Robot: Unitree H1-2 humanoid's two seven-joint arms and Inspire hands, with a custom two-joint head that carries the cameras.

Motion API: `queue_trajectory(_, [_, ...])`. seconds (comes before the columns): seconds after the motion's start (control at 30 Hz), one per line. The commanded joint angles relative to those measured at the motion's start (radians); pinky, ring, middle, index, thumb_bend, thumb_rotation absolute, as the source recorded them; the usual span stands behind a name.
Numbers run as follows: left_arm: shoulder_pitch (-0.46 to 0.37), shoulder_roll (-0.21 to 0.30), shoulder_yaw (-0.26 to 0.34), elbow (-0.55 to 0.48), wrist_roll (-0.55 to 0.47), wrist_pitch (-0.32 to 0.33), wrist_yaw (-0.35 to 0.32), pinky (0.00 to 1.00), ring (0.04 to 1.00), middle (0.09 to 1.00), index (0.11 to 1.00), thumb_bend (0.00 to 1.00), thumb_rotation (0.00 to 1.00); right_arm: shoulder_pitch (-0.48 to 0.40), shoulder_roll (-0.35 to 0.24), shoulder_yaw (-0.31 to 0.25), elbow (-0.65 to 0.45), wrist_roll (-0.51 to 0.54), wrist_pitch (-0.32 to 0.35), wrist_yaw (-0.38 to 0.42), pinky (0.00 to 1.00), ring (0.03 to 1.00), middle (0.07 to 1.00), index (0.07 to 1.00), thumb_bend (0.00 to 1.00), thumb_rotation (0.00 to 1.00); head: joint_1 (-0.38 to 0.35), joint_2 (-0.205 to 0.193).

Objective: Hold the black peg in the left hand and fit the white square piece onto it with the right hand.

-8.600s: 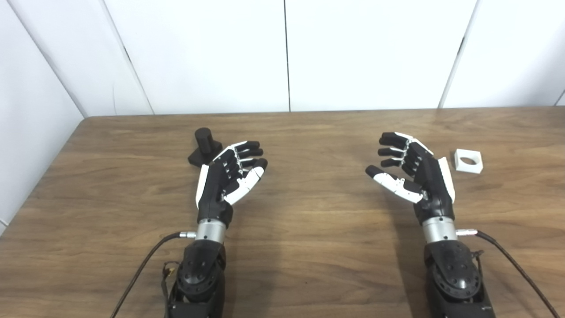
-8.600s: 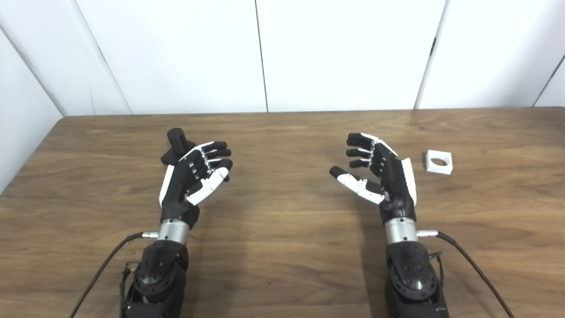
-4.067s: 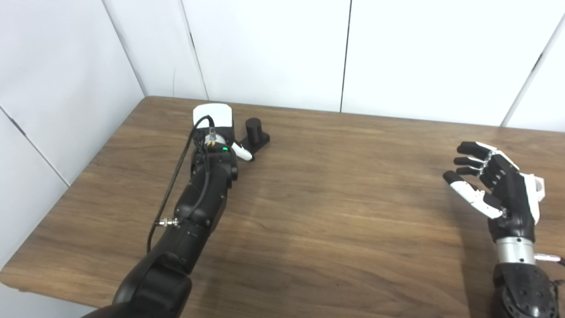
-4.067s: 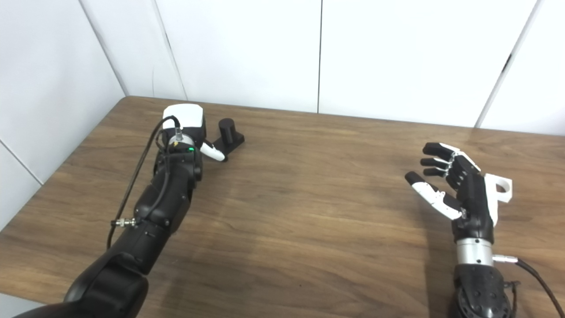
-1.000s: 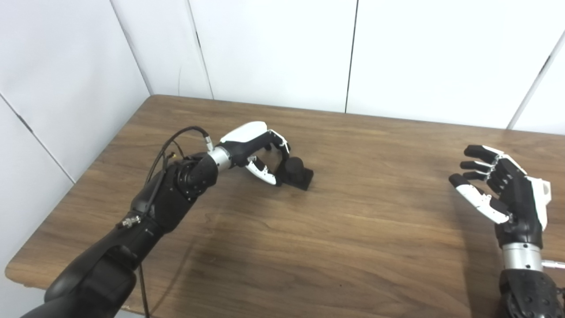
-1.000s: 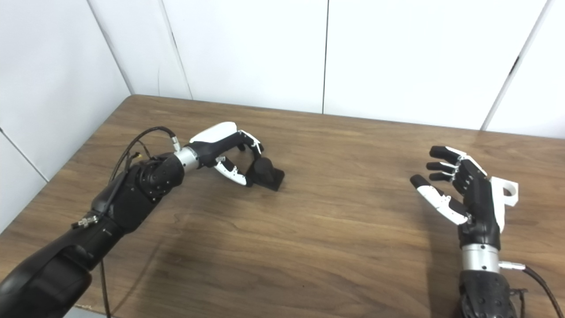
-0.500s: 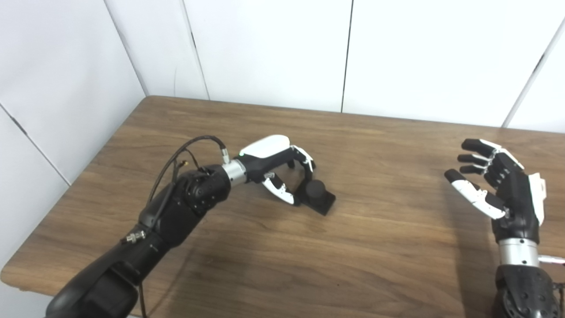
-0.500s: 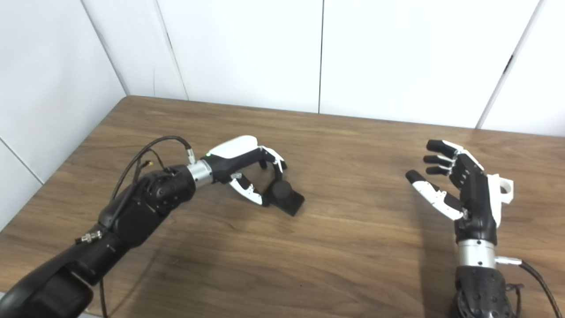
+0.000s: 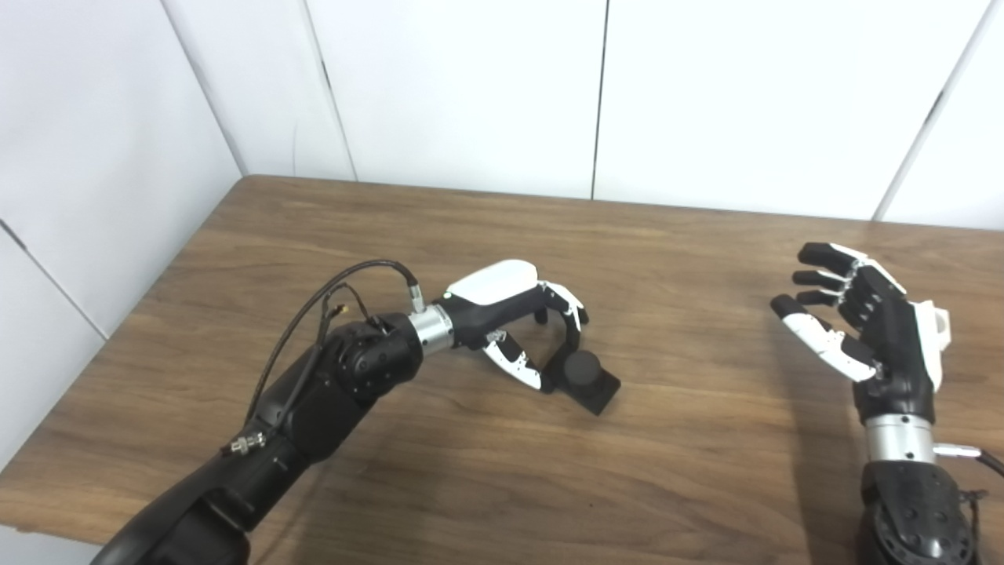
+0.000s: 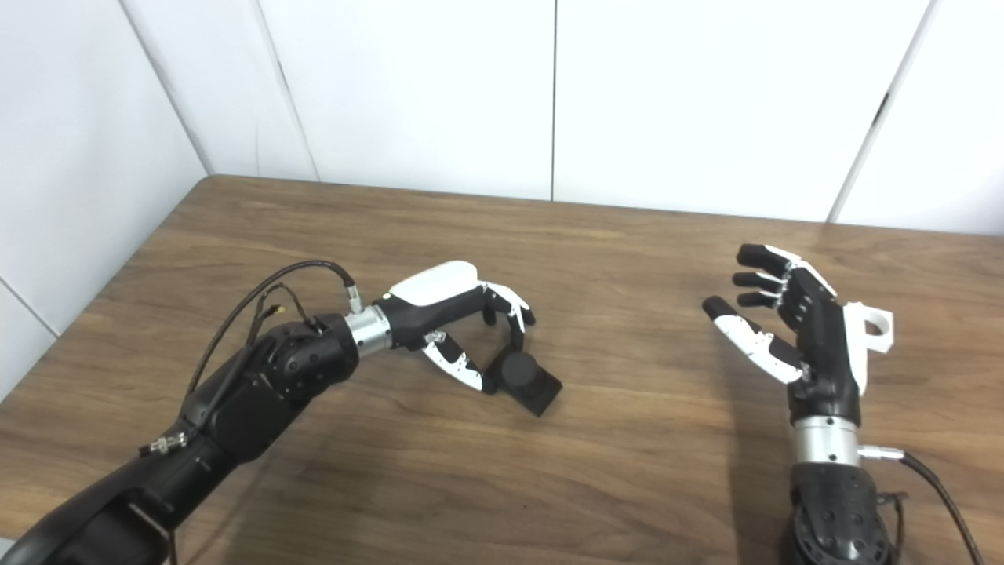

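The black peg (image 9: 584, 369), a short cylinder on a square base, rests on the wooden table (image 9: 471, 486) near the middle of my view. My left hand (image 9: 518, 314) is curled over it from the left. Its fingers hook behind the cylinder and its thumb presses the base's near left corner, so it is shut on the peg. My right hand (image 10: 792, 329) stands upright and open at the right, palm facing left, holding nothing. The white square piece (image 10: 872, 326) with a round hole lies just behind that hand, partly hidden by it.
White wall panels close off the back and left of the table. The table's left edge (image 9: 125, 314) runs diagonally beside my left arm. A cable (image 9: 329, 294) loops from the left wrist.
My left hand has carried the black peg right and nearer, toward the table's middle. The camera has shifted slightly. The right hand stays open in place.
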Motion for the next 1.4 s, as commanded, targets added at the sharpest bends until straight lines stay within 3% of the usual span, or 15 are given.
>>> queue_trajectory(0.0, [0.041, -0.032, -0.065, -0.009, -0.001, -0.032, -0.082, 0.63, 0.772, 0.772, 0.49, 0.52, 0.07, -0.033, 0.002, -0.002, -0.039, 0.002, -0.019, -0.009, 0.56, 0.654, 0.718, 0.689, 0.64, 0.3, 0.001, 0.0])
queue_trajectory(0.9, [0.035, -0.014, -0.085, -0.028, 0.038, -0.05, -0.078, 0.63, 0.776, 0.791, 0.499, 0.52, 0.08, -0.031, -0.013, -0.025, -0.037, 0.02, -0.018, -0.008, 0.58, 0.673, 0.722, 0.687, 0.66, 0.3, -0.002, 0.008])
queue_trajectory(0.93, [0.035, -0.013, -0.085, -0.029, 0.037, -0.05, -0.08, 0.63, 0.777, 0.793, 0.601, 0.71, 0.13, -0.031, -0.014, -0.025, -0.036, 0.02, -0.019, -0.008, 0.58, 0.671, 0.721, 0.686, 0.66, 0.3, -0.002, 0.008])
queue_trajectory(1.0, [0.034, -0.013, -0.085, -0.031, 0.035, -0.051, -0.081, 0.63, 0.774, 0.793, 0.663, 0.81, 0.17, -0.03, -0.013, -0.024, -0.037, 0.02, -0.015, -0.007, 0.58, 0.67, 0.721, 0.686, 0.66, 0.3, -0.002, 0.009])
queue_trajectory(1.37, [0.031, -0.013, -0.085, -0.037, 0.035, -0.046, -0.084, 0.63, 0.769, 0.794, 0.67, 0.85, 0.16, -0.031, -0.015, -0.023, -0.029, 0.013, -0.022, -0.01, 0.58, 0.669, 0.722, 0.687, 0.66, 0.31, -0.003, 0.01])
